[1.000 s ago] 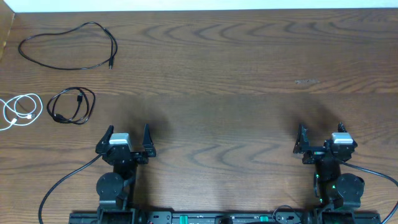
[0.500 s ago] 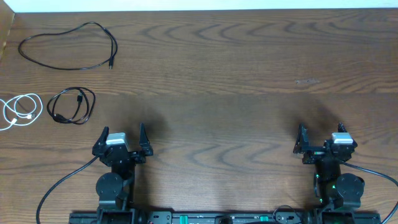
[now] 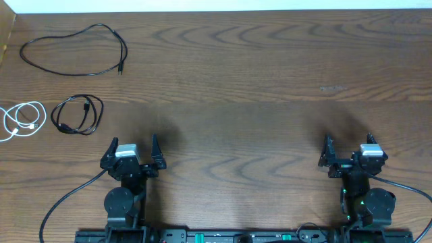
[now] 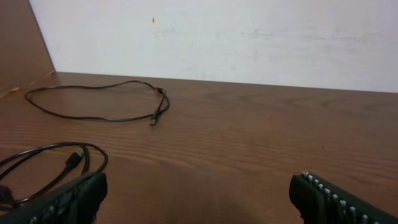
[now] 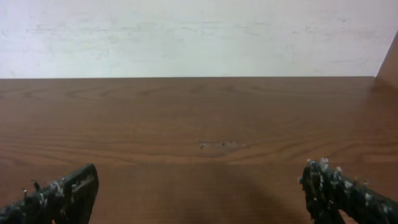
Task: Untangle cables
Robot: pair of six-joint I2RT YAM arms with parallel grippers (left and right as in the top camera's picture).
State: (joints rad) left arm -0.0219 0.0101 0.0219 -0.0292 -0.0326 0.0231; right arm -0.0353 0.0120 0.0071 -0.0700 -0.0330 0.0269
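Three cables lie apart at the table's far left. A long black cable (image 3: 74, 50) lies in a wide loop at the back left, and it also shows in the left wrist view (image 4: 93, 102). A coiled black cable (image 3: 77, 115) lies in front of it, and its coil shows in the left wrist view (image 4: 62, 162). A coiled white cable (image 3: 20, 120) lies at the left edge. My left gripper (image 3: 132, 150) is open and empty, to the right of and nearer than the black coil. My right gripper (image 3: 347, 145) is open and empty at the front right.
The wooden table (image 3: 236, 81) ends at a white wall (image 4: 249, 31) at the back. A brown side panel (image 4: 18, 37) stands at the left edge. A small pale scuff (image 3: 333, 88) marks the wood at the right, and it also shows in the right wrist view (image 5: 221, 145).
My left gripper has shifted slightly to the left and towards the front edge. The right arm and the cables have not moved.
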